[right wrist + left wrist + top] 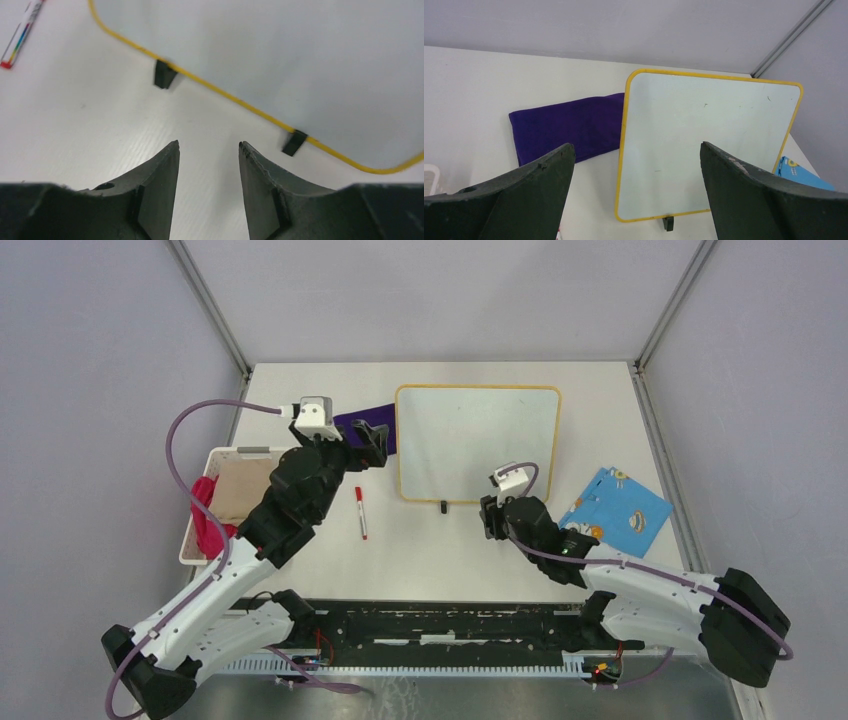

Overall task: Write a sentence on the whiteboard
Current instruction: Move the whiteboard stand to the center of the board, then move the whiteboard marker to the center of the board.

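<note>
The whiteboard [478,443], glossy white with a yellow frame and small black feet, lies flat at the table's middle back. It carries no red sentence, only faint specks. A red-capped marker [360,512] lies on the table left of the board's near corner. My left gripper [369,443] is wide open and empty, above the board's left edge. In the left wrist view the gripper [636,145] frames the whiteboard [709,145]. My right gripper [491,517] is open and empty, low over the table by the board's near edge. The right wrist view shows this gripper [208,143], the whiteboard [280,55] and the marker [20,35].
A purple cloth [365,420] lies left of the board and shows in the left wrist view [569,127]. A white basket [192,540] with red and beige cloths stands at the left. A blue patterned sheet [617,510] lies at the right.
</note>
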{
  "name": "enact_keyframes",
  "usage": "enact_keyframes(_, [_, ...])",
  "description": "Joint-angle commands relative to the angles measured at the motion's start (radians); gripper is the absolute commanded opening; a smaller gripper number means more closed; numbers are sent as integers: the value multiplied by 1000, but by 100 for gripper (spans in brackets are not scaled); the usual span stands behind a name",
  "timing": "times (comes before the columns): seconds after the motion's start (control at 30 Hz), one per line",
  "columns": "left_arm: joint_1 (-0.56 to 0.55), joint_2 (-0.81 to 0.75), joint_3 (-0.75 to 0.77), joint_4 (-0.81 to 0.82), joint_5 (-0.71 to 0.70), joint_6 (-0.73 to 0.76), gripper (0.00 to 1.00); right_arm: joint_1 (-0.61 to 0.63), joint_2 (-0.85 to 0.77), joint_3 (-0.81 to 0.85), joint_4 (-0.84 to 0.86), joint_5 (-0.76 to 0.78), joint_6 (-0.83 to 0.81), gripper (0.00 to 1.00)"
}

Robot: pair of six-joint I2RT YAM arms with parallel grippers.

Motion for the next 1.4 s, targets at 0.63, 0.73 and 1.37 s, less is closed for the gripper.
enact_keyframes(0.63, [-27, -221, -40, 68, -304, 7, 100, 331, 916, 969, -203, -41, 59, 44])
enact_keyframes(0.73, [-28, -230, -40, 70, -315, 10, 100, 330, 1004, 1084, -271, -60, 63, 43])
enact_keyframes(1.37, [-36, -230, -39, 67, -319, 14, 100, 300, 1202, 1265, -414, -12, 79, 40])
